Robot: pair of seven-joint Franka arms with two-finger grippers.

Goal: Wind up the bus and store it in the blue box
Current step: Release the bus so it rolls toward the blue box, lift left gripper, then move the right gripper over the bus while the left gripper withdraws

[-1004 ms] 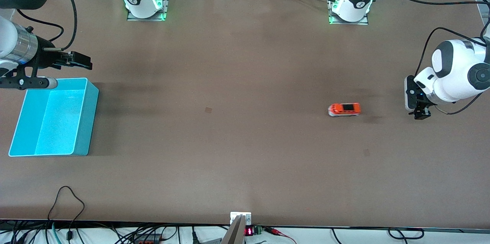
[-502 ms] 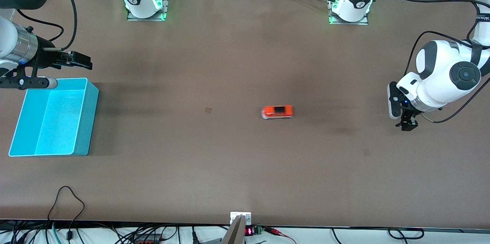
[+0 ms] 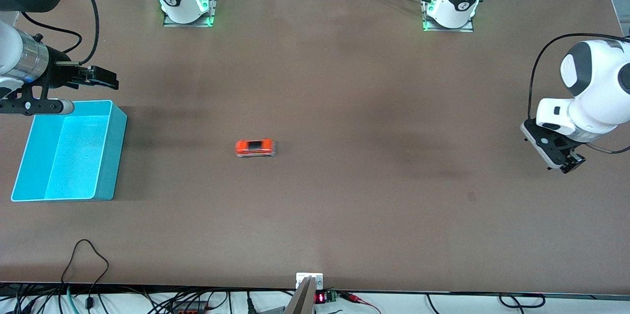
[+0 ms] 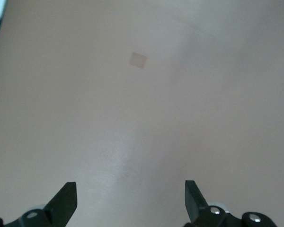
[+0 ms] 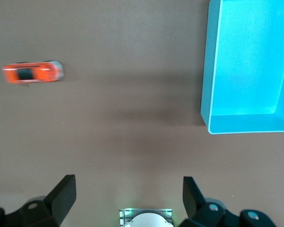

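The bus (image 3: 255, 147) is a small orange toy with a dark roof. It stands alone on the brown table near the middle and looks blurred. It also shows in the right wrist view (image 5: 33, 73). The blue box (image 3: 114, 156), a large cyan bin, stands empty at the right arm's end of the table and shows in the right wrist view (image 5: 206, 71). My right gripper (image 3: 104, 78) is open and empty in the air just by the box's rim (image 5: 129, 198). My left gripper (image 3: 566, 161) is open and empty over bare table at the left arm's end (image 4: 131, 203).
The two arm bases (image 3: 187, 4) (image 3: 450, 9) stand along the table edge farthest from the front camera. Small square marks sit on the table (image 3: 267, 141) (image 3: 471, 196) (image 4: 138, 60). Cables (image 3: 86, 255) lie at the edge nearest the front camera.
The bus has rolled on its own across the table from near the left gripper toward the blue box. The left arm has swung back toward its end of the table. The right arm has not moved.
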